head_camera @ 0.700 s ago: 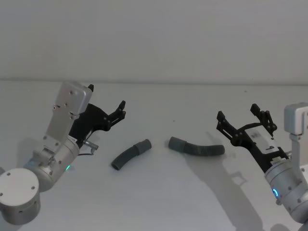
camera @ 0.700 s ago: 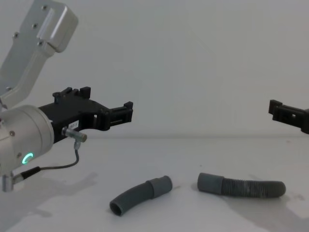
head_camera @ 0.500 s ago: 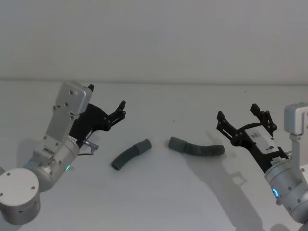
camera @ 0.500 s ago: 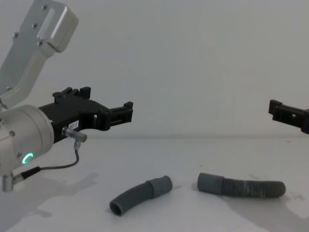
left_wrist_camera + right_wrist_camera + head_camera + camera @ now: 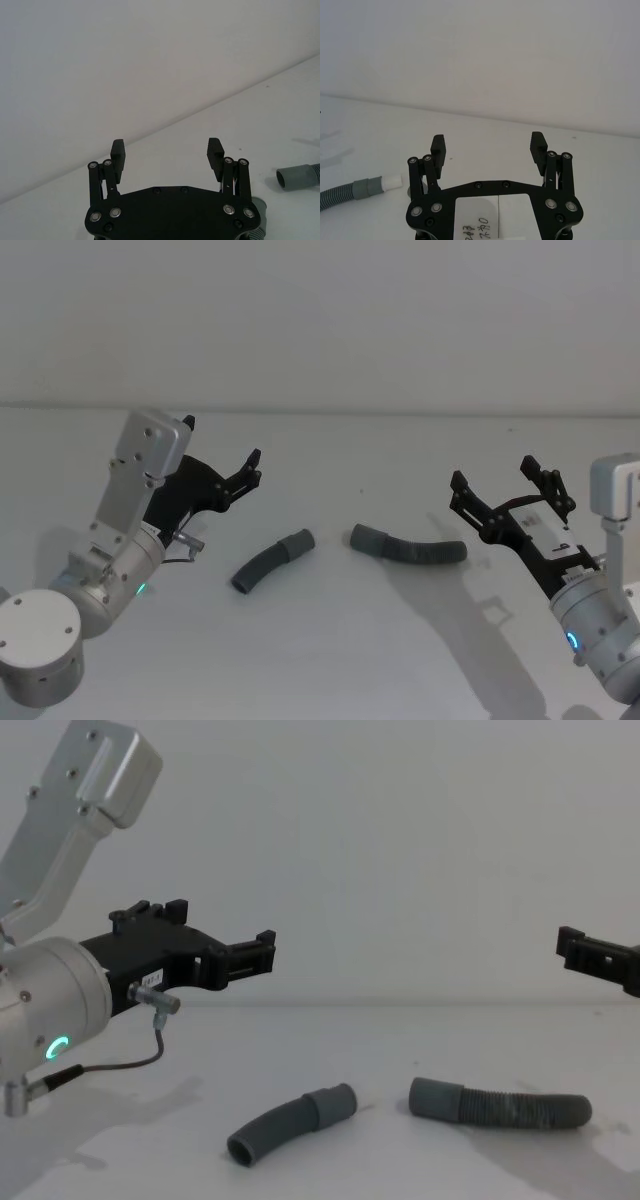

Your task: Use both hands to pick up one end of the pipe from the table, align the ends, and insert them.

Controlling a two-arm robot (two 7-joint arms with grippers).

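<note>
Head view is showing that nothing is moving since a moment ago. The left gripper (image 5: 222, 440) is still hanging over the desk (image 5: 330, 640) on the left side. Its fingers (image 5: 118, 151) are spread wide apart and holding nothing. The right gripper (image 5: 493, 472) is waiting on the right side, and its fingers are wide apart too. Between them, the short ribbed piece (image 5: 268, 562) and the long ribbed piece (image 5: 412, 550) are lying on the desk, in the same spots as before. Their wide ends (image 5: 297, 542) are pointing at each other, near but not touching.
</note>
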